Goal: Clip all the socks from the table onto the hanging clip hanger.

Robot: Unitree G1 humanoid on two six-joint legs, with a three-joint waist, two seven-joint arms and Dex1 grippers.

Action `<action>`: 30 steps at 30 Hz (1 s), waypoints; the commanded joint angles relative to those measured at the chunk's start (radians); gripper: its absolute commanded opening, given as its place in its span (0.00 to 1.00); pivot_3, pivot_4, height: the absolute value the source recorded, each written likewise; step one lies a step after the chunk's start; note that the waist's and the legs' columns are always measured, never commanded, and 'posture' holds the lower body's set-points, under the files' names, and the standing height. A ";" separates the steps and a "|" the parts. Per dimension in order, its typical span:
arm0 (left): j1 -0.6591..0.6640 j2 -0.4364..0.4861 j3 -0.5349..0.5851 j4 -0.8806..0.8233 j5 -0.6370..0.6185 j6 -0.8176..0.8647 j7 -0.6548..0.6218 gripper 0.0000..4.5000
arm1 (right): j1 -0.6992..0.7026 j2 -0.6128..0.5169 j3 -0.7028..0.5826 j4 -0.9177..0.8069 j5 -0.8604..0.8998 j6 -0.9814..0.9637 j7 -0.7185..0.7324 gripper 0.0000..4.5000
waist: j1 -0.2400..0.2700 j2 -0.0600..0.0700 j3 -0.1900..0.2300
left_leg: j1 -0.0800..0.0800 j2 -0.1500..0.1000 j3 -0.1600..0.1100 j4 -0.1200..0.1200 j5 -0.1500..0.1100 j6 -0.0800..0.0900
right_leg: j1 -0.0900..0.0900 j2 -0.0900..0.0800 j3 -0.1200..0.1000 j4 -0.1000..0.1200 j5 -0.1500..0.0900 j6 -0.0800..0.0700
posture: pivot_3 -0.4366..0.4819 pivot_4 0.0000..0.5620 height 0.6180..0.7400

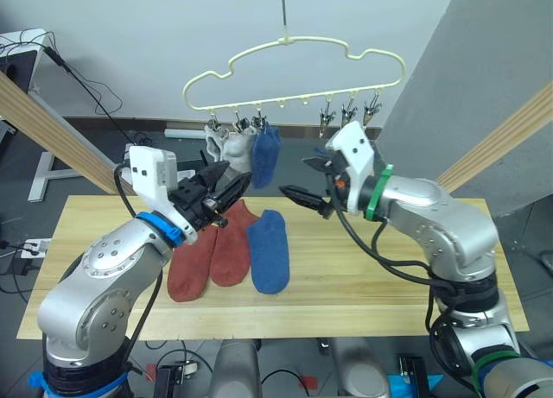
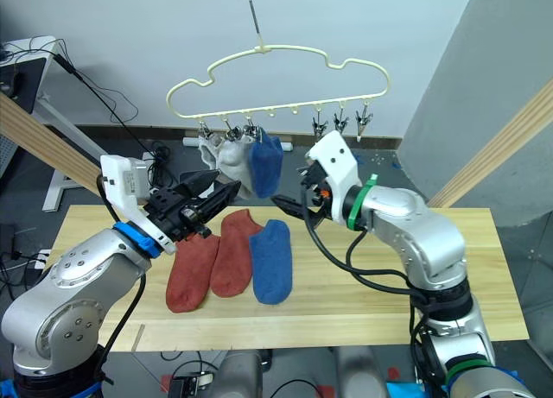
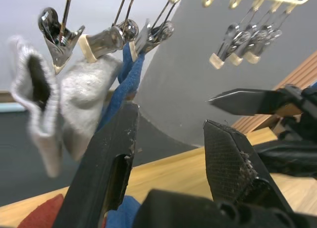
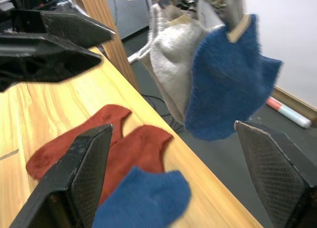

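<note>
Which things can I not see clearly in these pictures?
- Grey socks: bunched together and overlapped by the hung blue sock in the eye views; the count is unclear.
- Clip hanger hook: cut off by the top edge.
- Table near edge: partly covered by the arms.
- Clips in the right wrist view: blurred.

My table (image 1: 363,286) is pale planked wood with a matt grain. The socks (image 1: 232,245) on it are soft fuzzy knit cloth. The clip hanger (image 1: 294,66) looks smooth and plastic-coated; its clips (image 3: 106,40) are shiny metal. My left hand (image 3: 173,154) has matt black, cross-hatched pads (image 3: 233,166).
</note>
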 commanded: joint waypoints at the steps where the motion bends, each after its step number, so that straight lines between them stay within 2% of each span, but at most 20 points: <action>1: 0.020 0.020 0.052 -0.041 -0.041 -0.058 -0.052 0.53 | 0.004 -0.003 -0.069 -0.116 0.058 0.081 -0.038 0.91 | -0.001 0.000 0.000 | 0.000 0.000 0.000 0.000 0.000 0.000 | 0.000 0.000 0.000 0.000 0.000 0.000 | 0.31 0.58 1.00; 7: 0.022 0.079 0.060 0.028 -0.022 -0.168 -0.195 0.53 | 0.030 0.058 -0.141 -0.277 0.102 0.282 -0.175 0.91 | -0.003 0.000 -0.001 | 0.001 0.000 0.000 0.000 0.000 0.000 | 0.000 0.001 0.000 0.001 0.000 0.000 | 0.26 0.57 1.00; 15: 0.011 0.146 0.060 0.103 -0.043 -0.206 -0.317 0.53 | -0.028 0.235 -0.206 -0.329 -0.013 0.456 -0.429 0.91 | -0.015 0.000 -0.002 | 0.001 0.001 0.001 0.000 0.000 0.000 | -0.001 0.001 0.000 0.001 0.000 -0.001 | 0.21 0.57 1.00; 18: -0.011 0.183 0.070 0.145 -0.049 -0.222 -0.381 0.53 | -0.060 0.348 -0.196 -0.322 -0.082 0.467 -0.541 0.79 | -0.022 0.000 -0.002 | 0.001 0.001 0.000 0.000 0.000 0.000 | -0.001 0.001 0.000 0.001 0.000 -0.001 | 0.21 0.57 1.00; 22: -0.021 0.185 0.056 0.143 -0.058 -0.221 -0.395 0.53 | -0.074 0.365 -0.199 -0.333 -0.098 0.496 -0.550 0.49 | -0.025 0.000 -0.002 | 0.000 0.001 0.001 -0.001 0.000 0.000 | -0.001 0.000 0.000 -0.001 0.000 -0.001 | 0.21 0.59 1.00; 30: -0.031 0.211 0.070 0.139 -0.106 -0.198 -0.408 0.53 | -0.094 0.384 -0.211 -0.335 -0.115 0.525 -0.543 0.49 | -0.028 0.000 -0.002 | 0.000 0.001 0.001 -0.002 0.000 0.000 | -0.001 0.001 0.000 -0.001 0.000 -0.001 | 0.22 0.60 1.00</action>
